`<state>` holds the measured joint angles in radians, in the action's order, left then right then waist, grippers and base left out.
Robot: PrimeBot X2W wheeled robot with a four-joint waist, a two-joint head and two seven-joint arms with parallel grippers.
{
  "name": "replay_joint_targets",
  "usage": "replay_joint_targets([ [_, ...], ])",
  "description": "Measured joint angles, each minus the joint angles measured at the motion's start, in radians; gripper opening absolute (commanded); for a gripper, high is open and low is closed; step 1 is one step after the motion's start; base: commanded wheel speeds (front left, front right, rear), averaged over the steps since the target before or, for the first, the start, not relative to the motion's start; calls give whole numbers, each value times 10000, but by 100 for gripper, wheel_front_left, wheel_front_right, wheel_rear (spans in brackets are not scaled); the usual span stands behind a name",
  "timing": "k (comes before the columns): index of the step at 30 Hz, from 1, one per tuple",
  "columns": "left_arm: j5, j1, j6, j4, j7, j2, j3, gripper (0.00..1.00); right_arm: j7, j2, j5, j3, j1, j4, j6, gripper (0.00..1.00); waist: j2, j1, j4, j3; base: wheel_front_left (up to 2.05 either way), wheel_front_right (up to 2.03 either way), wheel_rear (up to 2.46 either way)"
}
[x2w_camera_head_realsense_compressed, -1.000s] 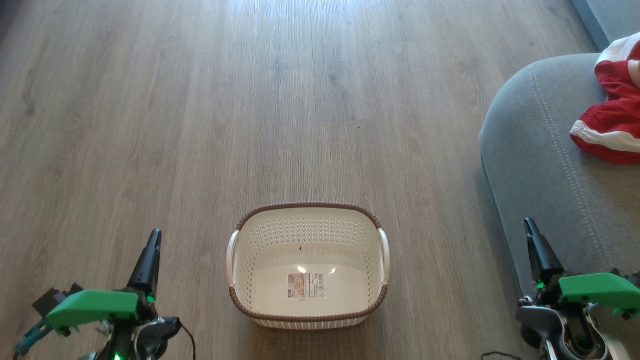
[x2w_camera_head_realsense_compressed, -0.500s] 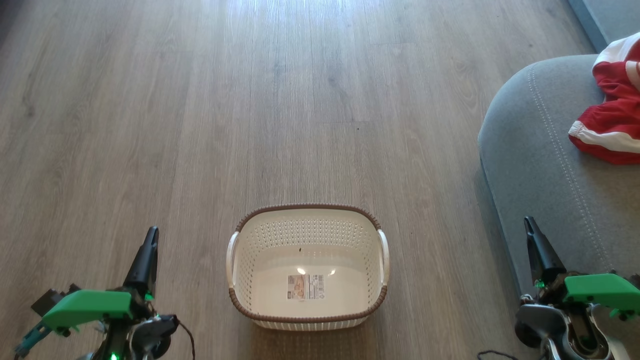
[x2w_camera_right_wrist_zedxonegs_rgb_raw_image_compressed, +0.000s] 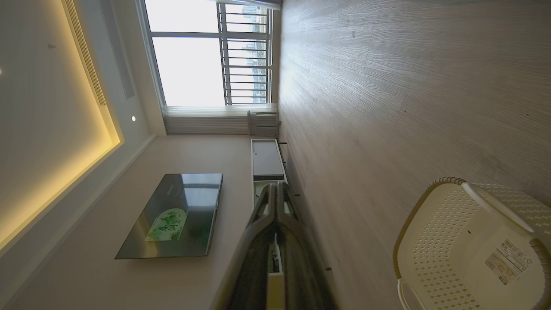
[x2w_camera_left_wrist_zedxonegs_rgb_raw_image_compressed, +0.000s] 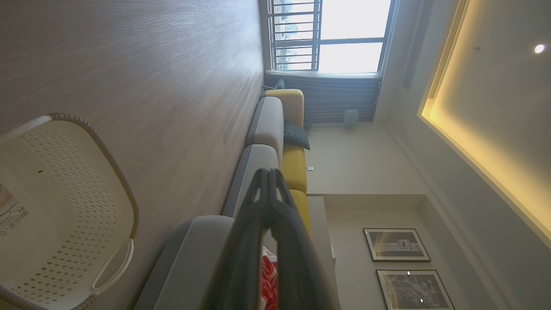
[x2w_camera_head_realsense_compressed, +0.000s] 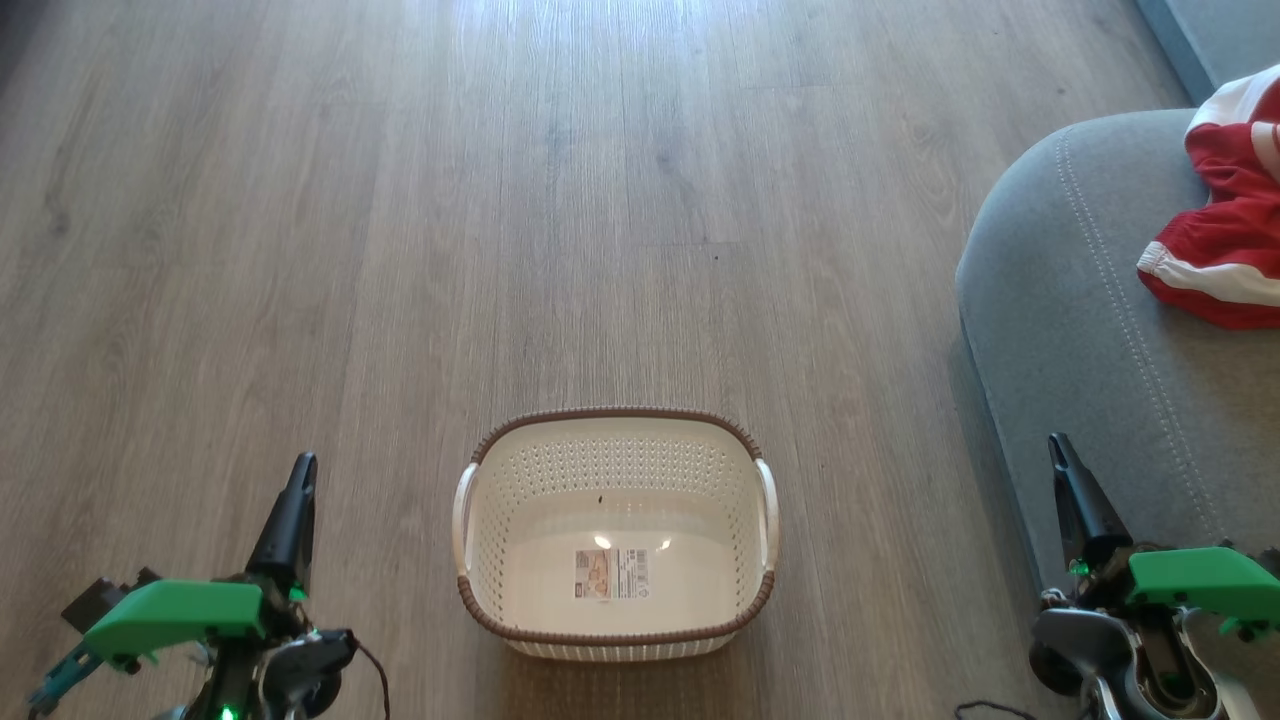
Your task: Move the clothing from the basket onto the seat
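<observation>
The cream basket (x2w_camera_head_realsense_compressed: 617, 428) with its brown rim stands on the wood floor, holding nothing but a label; it also appears as the basket (x2w_camera_left_wrist_zedxonegs_rgb_raw_image_compressed: 64, 206) and the basket (x2w_camera_right_wrist_zedxonegs_rgb_raw_image_compressed: 469, 241) in the wrist views. Red clothing (x2w_camera_head_realsense_compressed: 1220, 255) with white stripes lies on the grey seat (x2w_camera_head_realsense_compressed: 1080, 330) at the right; a strip of the clothing (x2w_camera_left_wrist_zedxonegs_rgb_raw_image_compressed: 269, 280) peeks past my left fingers. My left gripper (x2w_camera_head_realsense_compressed: 300, 470) hangs shut at the lower left, away from the basket. My right gripper (x2w_camera_head_realsense_compressed: 1056, 448) is shut at the lower right, over the seat's edge, holding nothing.
Wood floor (x2w_camera_head_realsense_compressed: 500, 200) stretches ahead of the basket. A long grey and yellow sofa (x2w_camera_left_wrist_zedxonegs_rgb_raw_image_compressed: 275, 129) runs toward a window. A television (x2w_camera_right_wrist_zedxonegs_rgb_raw_image_compressed: 172, 215) hangs on the far wall above a low cabinet (x2w_camera_right_wrist_zedxonegs_rgb_raw_image_compressed: 264, 159).
Between one second ago and half a second ago my left gripper barely moved. Since then nothing has visibly moved.
</observation>
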<state>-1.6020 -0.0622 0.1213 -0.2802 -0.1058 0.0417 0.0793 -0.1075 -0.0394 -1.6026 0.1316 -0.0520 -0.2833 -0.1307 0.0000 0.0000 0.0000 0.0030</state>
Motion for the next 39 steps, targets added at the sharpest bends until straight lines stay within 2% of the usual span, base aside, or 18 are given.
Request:
replay_joint_targets([
  [39,0,0,0,2,0,0,2,0,0,0,-2,0,-1,0,0,0,0,0,0,1,0,0,0],
])
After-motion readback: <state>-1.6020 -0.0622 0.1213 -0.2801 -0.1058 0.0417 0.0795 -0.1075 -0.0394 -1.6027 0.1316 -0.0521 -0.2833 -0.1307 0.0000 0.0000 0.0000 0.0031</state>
